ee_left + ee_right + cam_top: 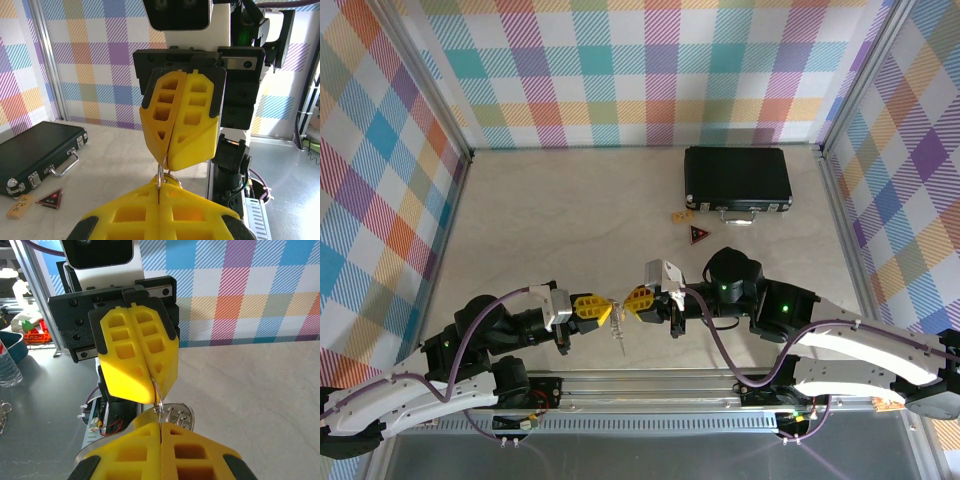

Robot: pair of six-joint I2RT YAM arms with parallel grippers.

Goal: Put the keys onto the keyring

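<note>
Keyring pinched between two clenched end effectors at 6 o'clock of the table

The left end effector (603, 310) and the right end effector (628, 303) are set tip to tip high above the near edge of the table (570, 220), both clenched; the thin wire of the keyring (159, 172) is gripped from opposite sides, presumably so that it can be steadied by one while it is worked by the other; a thin silvery piece (617, 338) is seen hanging below the meeting point, judged to be the key, though this cannot be confirmed; a perforated silvery disc (179, 415) is seen just behind the ring; the black case (737, 177), tan tag (681, 215) and red triangular tag (699, 235) are left well apart at 1 o'clock, untouched.
</note>
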